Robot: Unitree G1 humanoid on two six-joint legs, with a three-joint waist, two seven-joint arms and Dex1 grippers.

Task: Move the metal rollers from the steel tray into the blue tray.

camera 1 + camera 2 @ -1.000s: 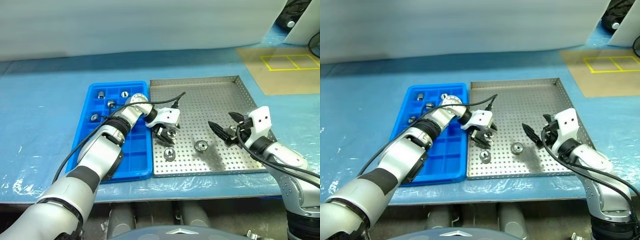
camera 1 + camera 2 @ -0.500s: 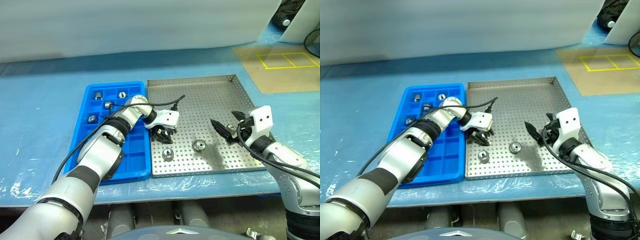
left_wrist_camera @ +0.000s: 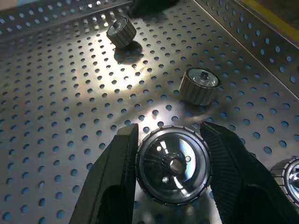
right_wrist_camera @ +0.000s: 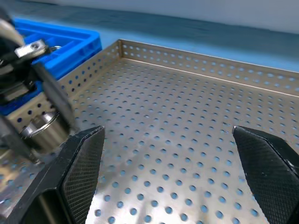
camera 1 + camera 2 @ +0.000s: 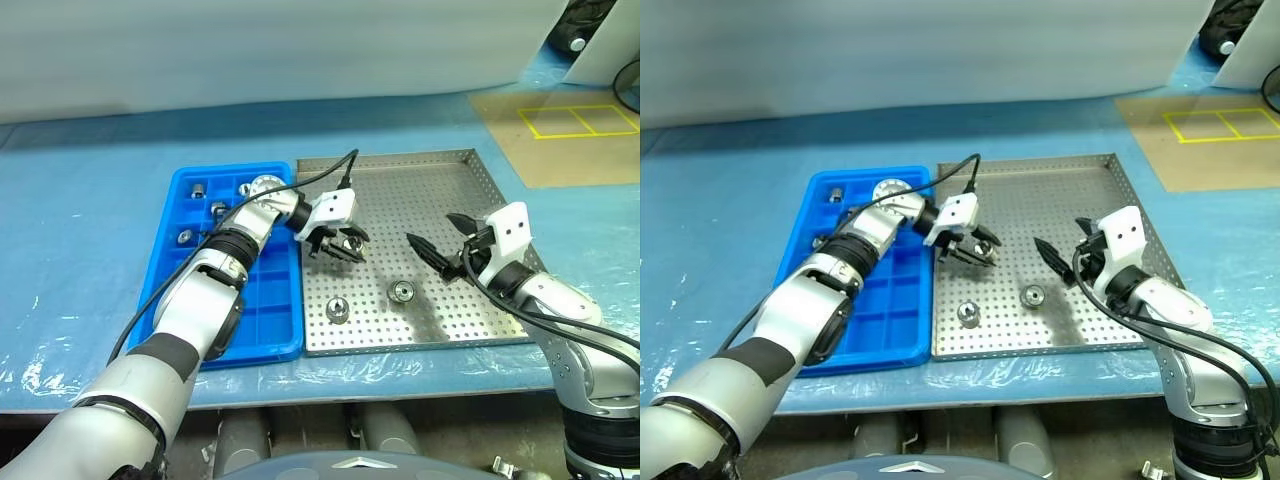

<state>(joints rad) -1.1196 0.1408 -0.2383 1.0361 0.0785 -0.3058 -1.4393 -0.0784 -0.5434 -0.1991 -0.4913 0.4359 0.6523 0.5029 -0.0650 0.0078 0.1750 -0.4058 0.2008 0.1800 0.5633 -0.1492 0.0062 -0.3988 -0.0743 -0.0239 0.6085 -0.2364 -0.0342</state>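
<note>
- My left tool [image 3: 170,168] is pinching one roller [image 3: 173,164] by its rim, a black finger pressed against each side, and it hangs clear above the perforated floor of the steel tray [image 5: 440,200], near the tray's left edge.
- My right tool [image 5: 447,243] is spread wide and holds nothing; it hovers over the right part of the steel tray, well apart from my left.
- Three more rollers lie loose on the steel tray: one [image 5: 337,309] near the front left, another [image 5: 402,291] just beside it toward the middle, and a third farther right, by my right tool.
- The blue tray [image 5: 262,330] sits touching the steel tray's left side; a few of its far compartments already hold rollers [image 5: 187,236].
- As I judge it, the step is the carry: I should keep the squeeze steady, lift over both rims, and travel left.
- I would aim for a free compartment and centre over it before letting go.
- The grip is on a round rim, so a jerk or tilt could let the roller slip; I should lower it close and then release.
</note>
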